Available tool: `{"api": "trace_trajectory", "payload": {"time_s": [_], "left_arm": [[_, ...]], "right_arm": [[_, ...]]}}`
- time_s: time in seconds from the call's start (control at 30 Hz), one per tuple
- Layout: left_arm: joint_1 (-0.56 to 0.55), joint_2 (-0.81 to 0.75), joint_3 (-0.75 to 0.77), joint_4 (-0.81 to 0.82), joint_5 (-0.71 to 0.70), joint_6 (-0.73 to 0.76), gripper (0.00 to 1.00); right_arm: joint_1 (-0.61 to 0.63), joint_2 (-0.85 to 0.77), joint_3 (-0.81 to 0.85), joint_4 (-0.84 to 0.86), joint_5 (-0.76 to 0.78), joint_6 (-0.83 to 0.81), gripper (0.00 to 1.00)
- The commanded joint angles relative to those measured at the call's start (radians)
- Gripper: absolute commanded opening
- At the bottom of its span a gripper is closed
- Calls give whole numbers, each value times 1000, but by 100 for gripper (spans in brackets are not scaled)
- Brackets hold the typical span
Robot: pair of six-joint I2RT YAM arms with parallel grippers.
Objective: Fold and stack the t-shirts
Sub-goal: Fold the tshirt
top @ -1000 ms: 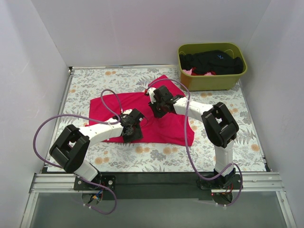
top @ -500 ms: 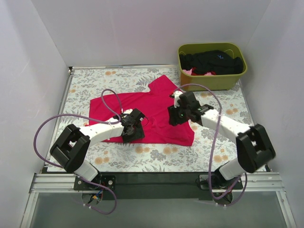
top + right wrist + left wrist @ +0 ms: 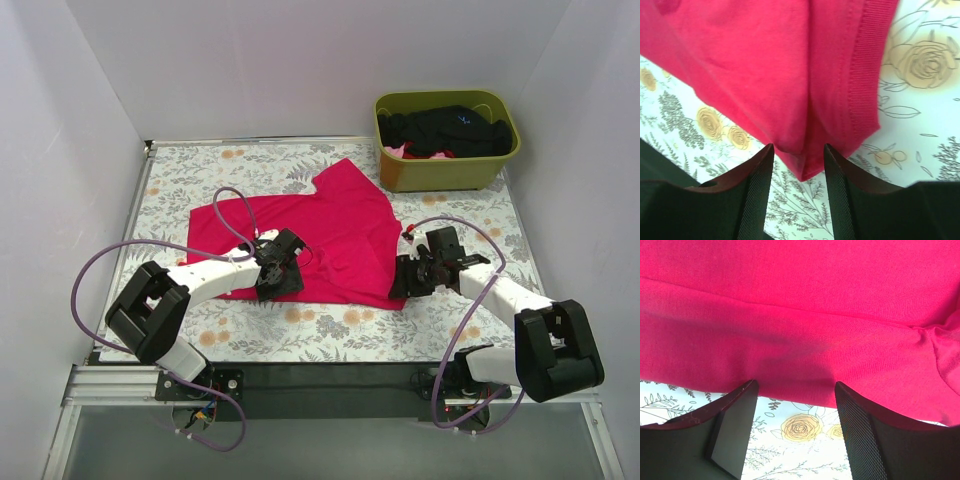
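Observation:
A crimson-red t-shirt (image 3: 340, 230) lies spread flat on the flowered table (image 3: 500, 320). My left gripper (image 3: 272, 287) is open at the shirt's near edge. In the left wrist view the red hem (image 3: 800, 315) runs just beyond the gripper's (image 3: 795, 390) tips, with bare table between the fingers. My right gripper (image 3: 400, 284) is open at the shirt's near right corner. In the right wrist view that corner (image 3: 802, 167) lies between the gripper's (image 3: 798, 149) two fingers, which are not closed on it. Black t-shirts (image 3: 445, 128) lie in the bin.
An olive-green bin (image 3: 440, 172) stands at the far right corner and also holds something pink (image 3: 412, 152). White walls close the table on three sides. A metal rail (image 3: 320, 380) runs along the near edge. Purple cables loop over both arms.
My right arm has swung from the shirt's far middle out and down to its near right corner. The shirt's upper part is now uncovered. My left arm has not moved.

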Motion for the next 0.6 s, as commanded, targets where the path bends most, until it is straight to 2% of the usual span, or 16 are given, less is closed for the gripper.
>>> {"api": "trace_trajectory", "payload": {"time_s": [0.0,0.3,0.4,0.43,0.47,0.57], "left_arm": [[-3,15,-1,-39,-41,-1,59],[-3,15,-1,-51,-48,-3,59],[-3,10,-4,-62,-57,-3,59],[-3,10,-4,-67,-59,-3,59],[-3,7,-3,-74,-57,-3,59],[-3,-10,-9,-105,-44,-7,59]], "right_arm": [[-9,5,-9,9,-95,-17,43],[-20,-15,-43,-29,-84,-7,31],[-31,-11,-58,-58,-26,11,19],[-38,-12,-63,-66,-3,14,19],[-46,-18,-65,-73,23,16,13],[-94,-37,-65,-110,79,13,6]]}}
